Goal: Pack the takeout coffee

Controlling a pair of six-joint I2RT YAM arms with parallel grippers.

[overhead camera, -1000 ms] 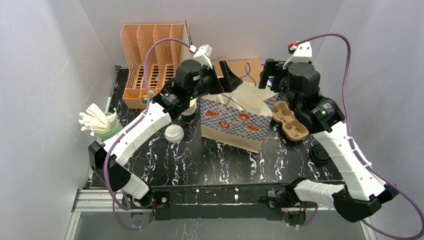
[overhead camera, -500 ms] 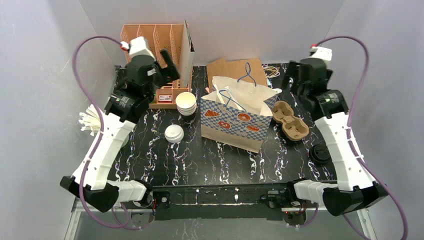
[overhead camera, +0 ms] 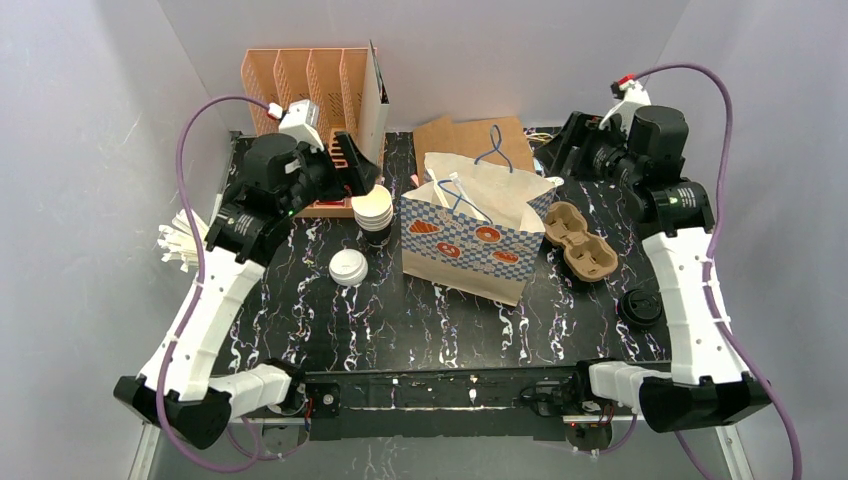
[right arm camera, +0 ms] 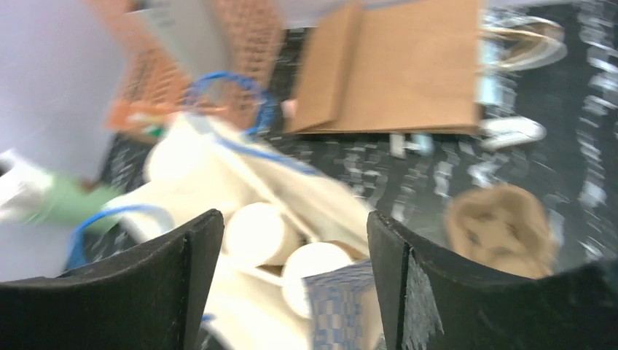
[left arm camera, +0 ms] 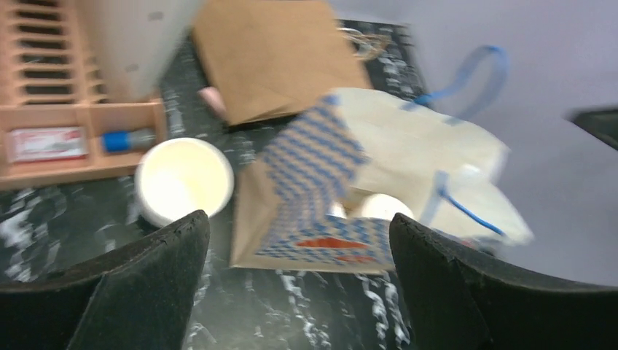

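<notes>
Two small white lidded cups (right arm camera: 255, 233) lie inside the open checked paper bag (overhead camera: 470, 235) at the table's middle; one also shows in the left wrist view (left arm camera: 382, 206). The brown pulp two-cup tray (overhead camera: 578, 240) sits empty right of the bag, and shows in the right wrist view (right arm camera: 499, 226). My left gripper (overhead camera: 352, 170) is open and empty, raised left of the bag above a stack of open white cups (overhead camera: 373, 208). My right gripper (overhead camera: 562, 150) is open and empty, raised behind the bag's right end. Both wrist views are blurred.
A loose white lid (overhead camera: 348, 267) lies left of the bag. A green cup of white straws (overhead camera: 195, 245) stands at the left edge. An orange organizer (overhead camera: 300, 100) stands at the back left. Flat brown bags (overhead camera: 470, 135) lie behind the checked bag. A black lid (overhead camera: 640, 305) lies at the right.
The left gripper has drawn back from over the bag's mouth. The left arm swung to the back left, then came slightly right; the right gripper turned, ending near where it began. The bag stays put.
</notes>
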